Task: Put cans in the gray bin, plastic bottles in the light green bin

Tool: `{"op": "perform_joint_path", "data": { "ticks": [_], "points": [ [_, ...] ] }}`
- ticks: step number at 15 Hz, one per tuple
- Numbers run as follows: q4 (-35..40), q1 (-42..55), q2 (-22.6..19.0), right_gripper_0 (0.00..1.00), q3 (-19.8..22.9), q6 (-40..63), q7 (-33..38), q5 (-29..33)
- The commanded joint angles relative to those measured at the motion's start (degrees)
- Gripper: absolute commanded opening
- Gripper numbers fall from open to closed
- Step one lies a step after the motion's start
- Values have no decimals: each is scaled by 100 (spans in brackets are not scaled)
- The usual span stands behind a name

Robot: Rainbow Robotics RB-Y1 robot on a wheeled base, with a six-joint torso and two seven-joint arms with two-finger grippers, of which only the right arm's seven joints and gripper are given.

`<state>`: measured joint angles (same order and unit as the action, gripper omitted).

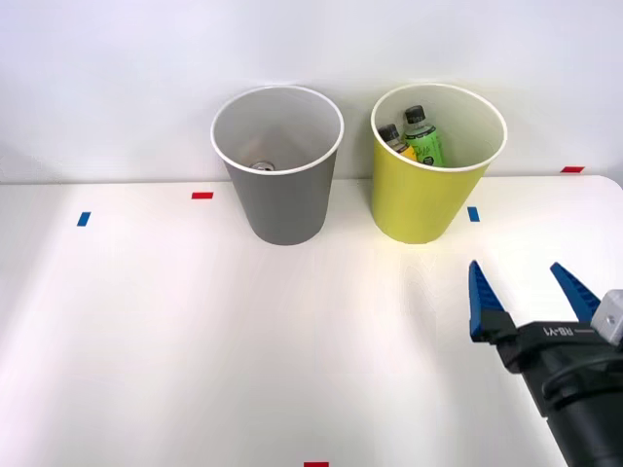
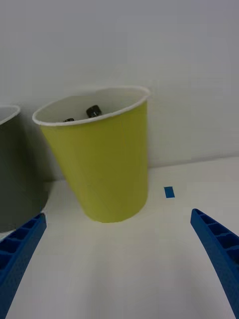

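The can [image 1: 264, 166] lies at the bottom of the gray bin [image 1: 282, 209], just its round silvery top catching the light, well ahead of the claw and off to its left. The two bottles [image 1: 417, 138] stand in the light green bin [image 1: 421, 199], dark caps poking toward the rim: the green one [image 1: 423, 142] and, touching it on its left, the yellow-labelled one [image 1: 397, 140]. That bin sits almost straight ahead of the claw, a little to its left, with the gray bin just beside it, the two apart by a narrow gap.

The right claw [image 1: 531, 289] hangs high over the white table [image 1: 195, 331], released, its blue ribbed fingers [image 1: 482, 300] spread wide and gripping nothing. A small blue tape mark [image 1: 473, 214] lies between the claw and the green bin's foot (a red mark [image 1: 202, 196] sits far off past the gray bin).

From where I stand the sorting looks done: nothing loose lies on the table for the claw to fetch. So the step in hand is probably a clean retreat. Doing it well means keeping the fingers apart and clear of the green bin's wall, lifting before any sideways swing, since these light tapered bins would likely tip at a nudge.
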<state>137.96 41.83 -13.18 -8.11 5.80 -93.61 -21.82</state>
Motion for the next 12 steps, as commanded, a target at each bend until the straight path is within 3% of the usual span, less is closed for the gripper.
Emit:
{"op": "perform_joint_path", "data": {
  "ticks": [1,8,12],
  "points": [
    [-252,71,0,100,152,1,-96,47],
    [-252,475,52,100,223,1,-281,179],
    [-490,651,553,100,135,-131,-246,1347]
  ]
}}
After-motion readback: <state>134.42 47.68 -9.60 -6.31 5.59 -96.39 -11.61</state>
